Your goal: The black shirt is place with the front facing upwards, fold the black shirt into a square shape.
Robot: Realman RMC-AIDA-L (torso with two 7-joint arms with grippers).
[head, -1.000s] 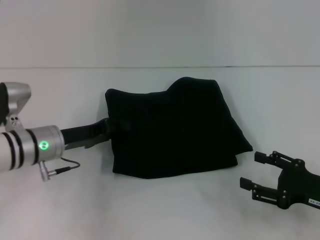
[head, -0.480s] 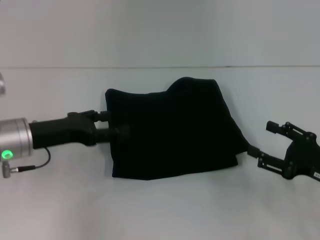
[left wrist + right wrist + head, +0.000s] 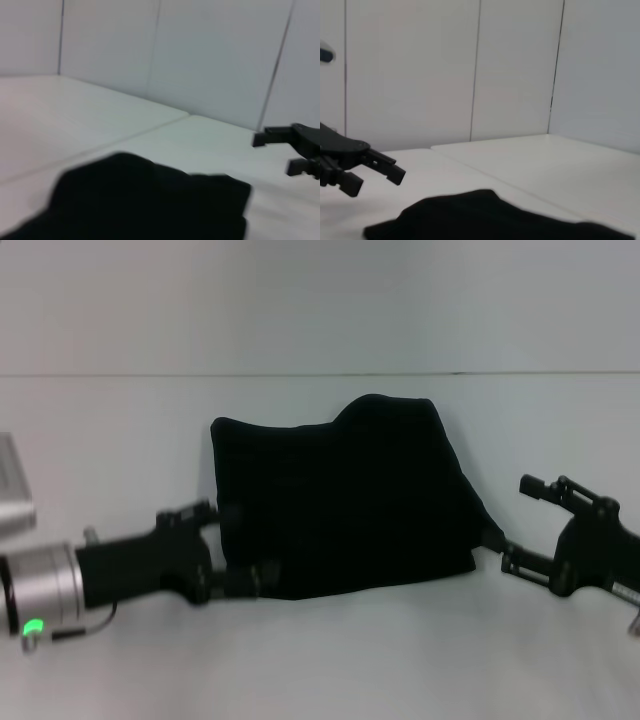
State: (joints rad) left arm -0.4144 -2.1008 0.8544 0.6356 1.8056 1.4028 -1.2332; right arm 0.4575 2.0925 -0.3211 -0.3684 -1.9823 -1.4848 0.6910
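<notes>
The black shirt [image 3: 340, 500] lies folded into a rough block in the middle of the white table, with no print showing. My left gripper [image 3: 240, 542] stands open at the shirt's near left corner, its fingers straddling the cloth's left edge. At the shirt's right corner my right gripper [image 3: 514, 519] is open, its lower finger close to the corner's tip. The left wrist view shows the shirt [image 3: 150, 200] close up and the right gripper [image 3: 272, 154] beyond it. In the right wrist view the shirt [image 3: 495, 220] fills the foreground, with the left gripper [image 3: 377, 182] open farther off.
The white table [image 3: 330, 660] stretches around the shirt on every side. A pale wall [image 3: 320, 300] rises behind the table's far edge. A grey part of my left arm [image 3: 15, 480] shows at the left border.
My left gripper has risen and moved from the shirt's left edge toward its near left corner. My right gripper has risen and moved in to the shirt's right corner. The shirt keeps its shape.
</notes>
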